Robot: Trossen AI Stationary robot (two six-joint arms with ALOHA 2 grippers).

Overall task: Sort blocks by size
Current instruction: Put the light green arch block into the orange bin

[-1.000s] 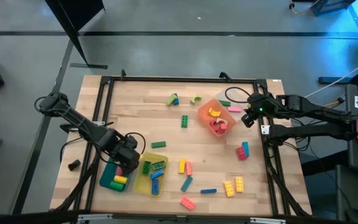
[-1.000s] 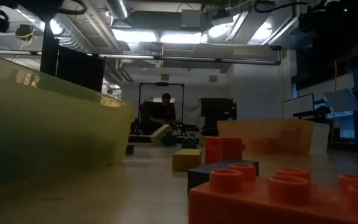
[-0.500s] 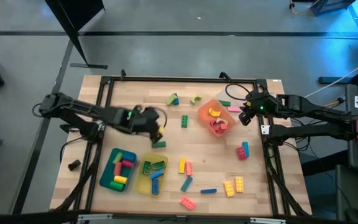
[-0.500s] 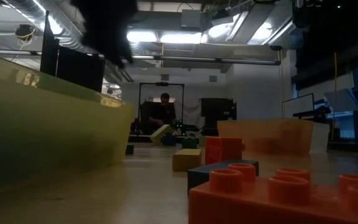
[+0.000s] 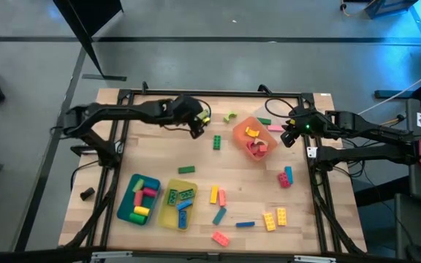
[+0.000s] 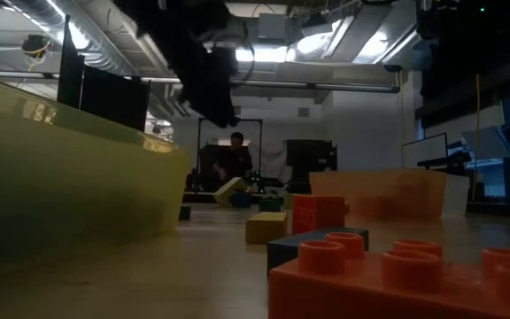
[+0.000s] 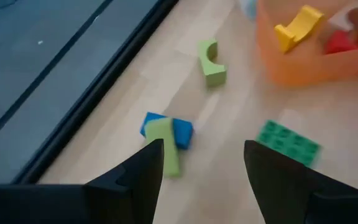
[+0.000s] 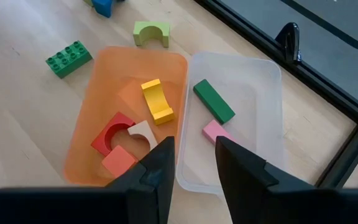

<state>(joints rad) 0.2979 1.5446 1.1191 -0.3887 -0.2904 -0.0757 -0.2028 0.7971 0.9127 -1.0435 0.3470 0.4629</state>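
My left gripper (image 5: 197,127) hangs open and empty over the far middle of the table. In the left wrist view (image 7: 204,163) its fingers stand just short of a blue block with a light-green bar (image 7: 166,134) lying on the wood. A light-green arched block (image 7: 210,62) and a dark-green studded block (image 7: 288,142) lie close by. My right gripper (image 5: 291,136) is open and empty at the far right. In the right wrist view (image 8: 194,163) it is above the orange tray (image 8: 95,99) and the clear tray (image 8: 260,81), both holding blocks.
A teal tray (image 5: 125,207) and a yellow tray (image 5: 168,215) with blocks stand at the near left. Loose blocks lie over the near right half of the table, among them a green bar (image 5: 186,169) and yellow bricks (image 5: 275,218). A person (image 6: 235,155) is far behind the table.
My left gripper has risen from over the teal tray at the near left and swung toward the table's far edge and to the right, ending above the blue and light-green blocks.
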